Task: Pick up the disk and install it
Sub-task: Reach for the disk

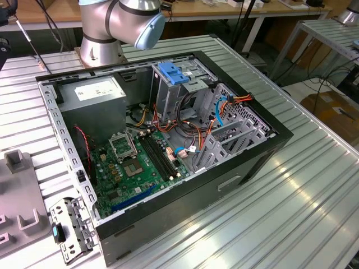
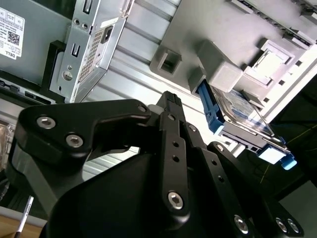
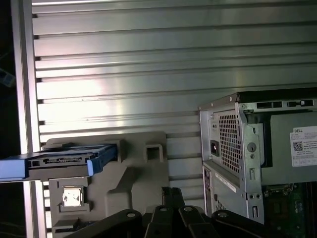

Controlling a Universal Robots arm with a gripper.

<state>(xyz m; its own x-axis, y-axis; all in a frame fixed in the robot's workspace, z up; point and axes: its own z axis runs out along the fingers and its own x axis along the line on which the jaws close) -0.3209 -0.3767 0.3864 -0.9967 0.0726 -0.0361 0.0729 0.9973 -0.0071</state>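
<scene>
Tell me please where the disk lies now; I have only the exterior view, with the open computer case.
Observer: In the first wrist view the disk rests on a grey holder on the table, beside the rear of the computer case.
Operator: Does the claw hold it?
Observer: No. In the second wrist view the claw is apart from the disk and does not touch it.
Operator: Is the disk fully on the holder?
Observer: No. In both wrist views one end of the disk sticks out past the holder's edge.
</scene>
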